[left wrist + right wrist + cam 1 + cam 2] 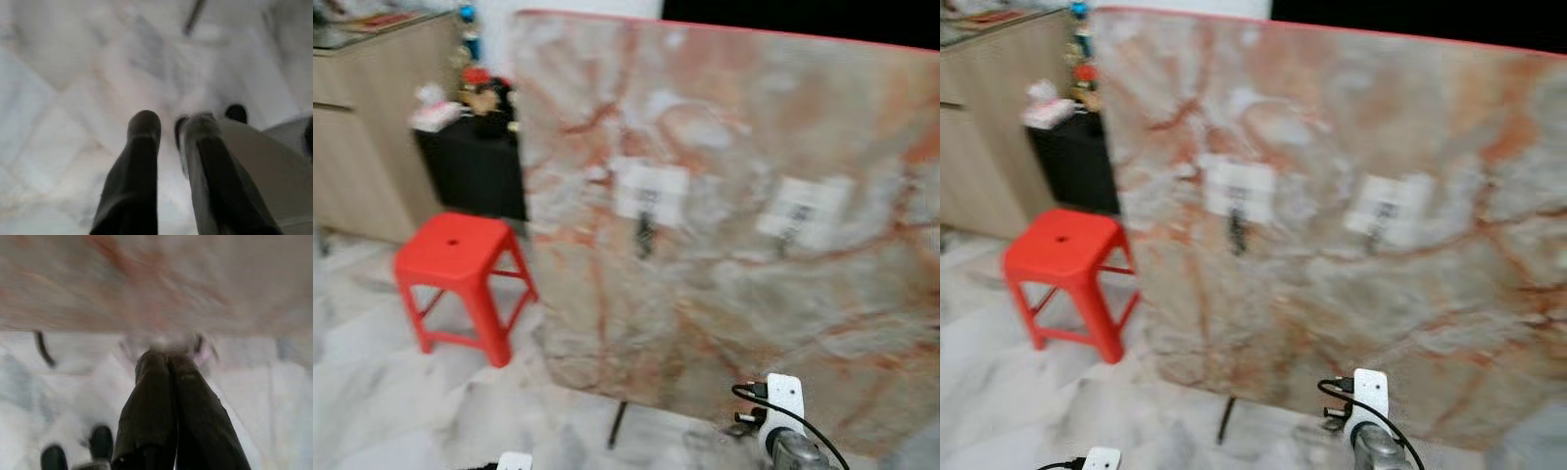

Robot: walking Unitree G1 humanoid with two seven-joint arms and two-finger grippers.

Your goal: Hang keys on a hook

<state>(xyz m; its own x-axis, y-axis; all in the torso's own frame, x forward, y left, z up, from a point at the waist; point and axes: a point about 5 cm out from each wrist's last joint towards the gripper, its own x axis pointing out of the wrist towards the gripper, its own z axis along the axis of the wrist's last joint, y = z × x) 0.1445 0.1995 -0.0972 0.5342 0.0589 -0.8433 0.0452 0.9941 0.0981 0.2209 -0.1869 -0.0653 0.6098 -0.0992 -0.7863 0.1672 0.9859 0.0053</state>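
we see the right gripper (pixel 168 360) pinched tight on something pale and blurred, maybe keys. left gripper (pixel 168 125) narrowly parted, holding nothing. two white hook plates (pixel 651 191) mid-frame on the pink-veined marble board (pixel 724 323).

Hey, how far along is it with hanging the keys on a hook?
Done: keys on both hooks, as far as the blur shows. Keys can be made out on the left hook plate and the right hook plate of the marble board. In hand: the right gripper is shut on something blurred, probably more keys, low before the board. Left: raise them and hang them.
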